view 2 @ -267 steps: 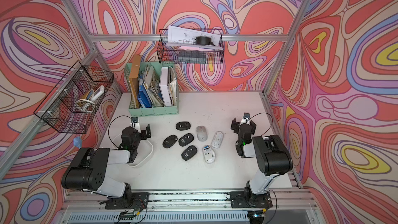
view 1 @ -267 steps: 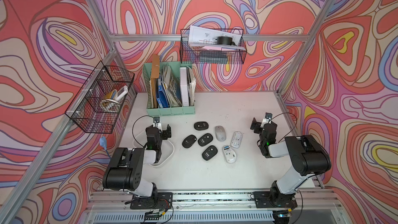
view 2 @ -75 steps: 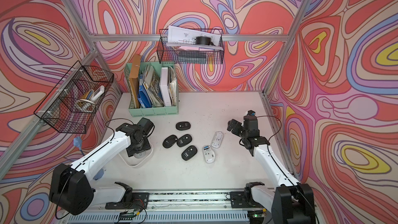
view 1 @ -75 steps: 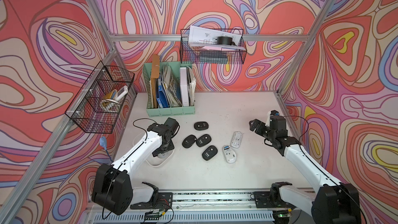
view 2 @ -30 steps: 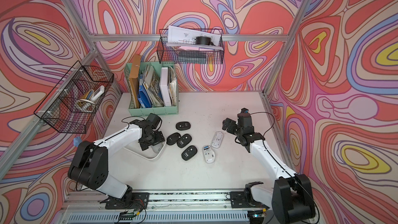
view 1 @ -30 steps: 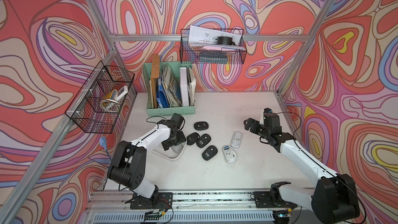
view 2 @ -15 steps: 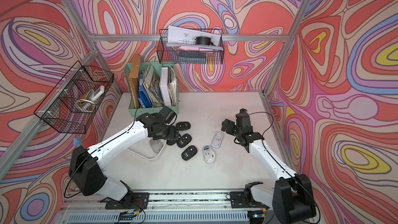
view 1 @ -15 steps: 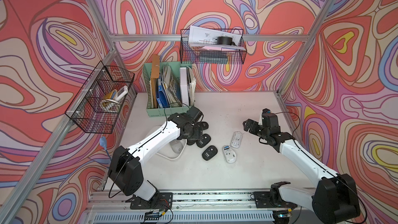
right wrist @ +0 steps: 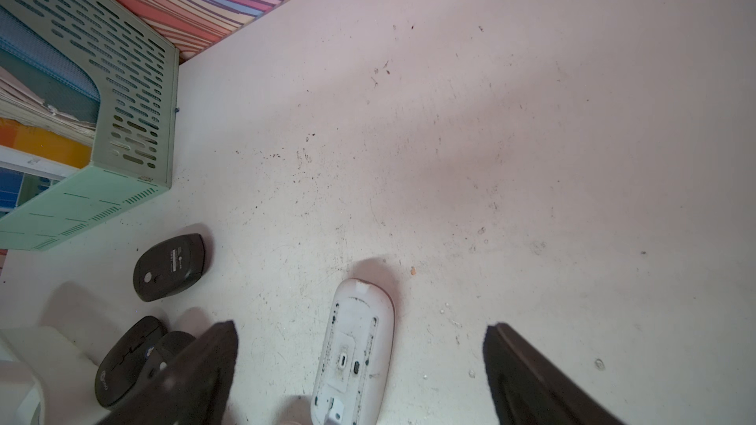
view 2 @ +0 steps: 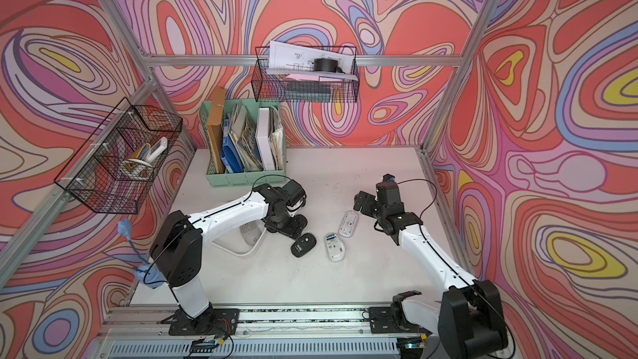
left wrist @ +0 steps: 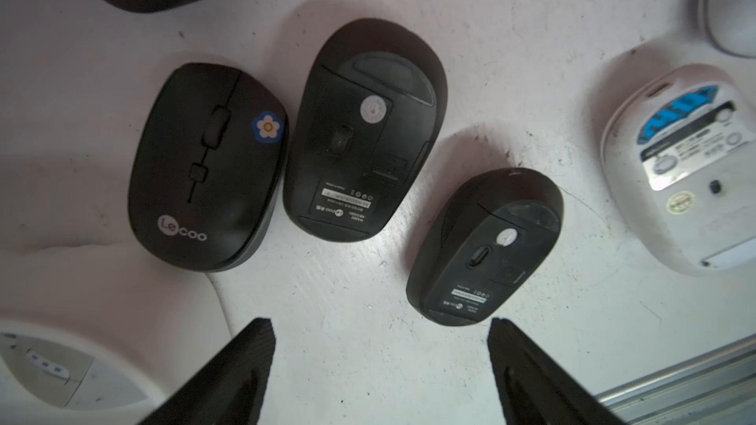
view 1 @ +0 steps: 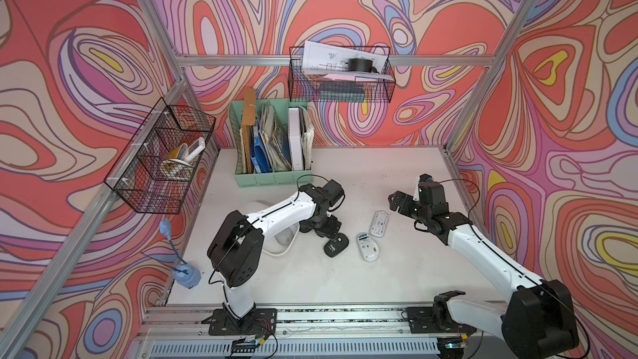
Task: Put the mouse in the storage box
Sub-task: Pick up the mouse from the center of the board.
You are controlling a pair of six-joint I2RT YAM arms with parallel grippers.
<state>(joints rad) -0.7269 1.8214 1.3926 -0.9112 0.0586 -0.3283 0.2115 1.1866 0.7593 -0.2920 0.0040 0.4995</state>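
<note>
The white storage box (view 1: 272, 252) (view 2: 234, 251) lies left of centre, half under my left arm, with a pale mouse (view 1: 285, 236) inside. My left gripper (view 1: 322, 227) (left wrist: 380, 345) hangs open and empty above a cluster of black mice: one upright with a flower sticker (left wrist: 208, 169), two belly-up (left wrist: 364, 132) (left wrist: 487, 247). A corner of the storage box (left wrist: 122, 288) shows beside one finger. My right gripper (view 1: 402, 207) (right wrist: 362, 327) is open and holds nothing. It hovers over a slim white mouse (view 1: 379, 223) (right wrist: 356, 349) lying belly-up.
Another white mouse (view 1: 368, 242) lies belly-up beside a black one (view 1: 335, 246). A mint-green file organiser (view 1: 272, 174) stands at the back. Black wire baskets hang on the left wall (view 1: 162, 164) and back wall (view 1: 340, 77). A blue object (view 1: 188, 276) sits at the table's left edge.
My left gripper has swung from over the storage box rightwards over the black mice. The grey mouse seen on the table earlier now lies in the box. The right arm has risen and shifted a little.
</note>
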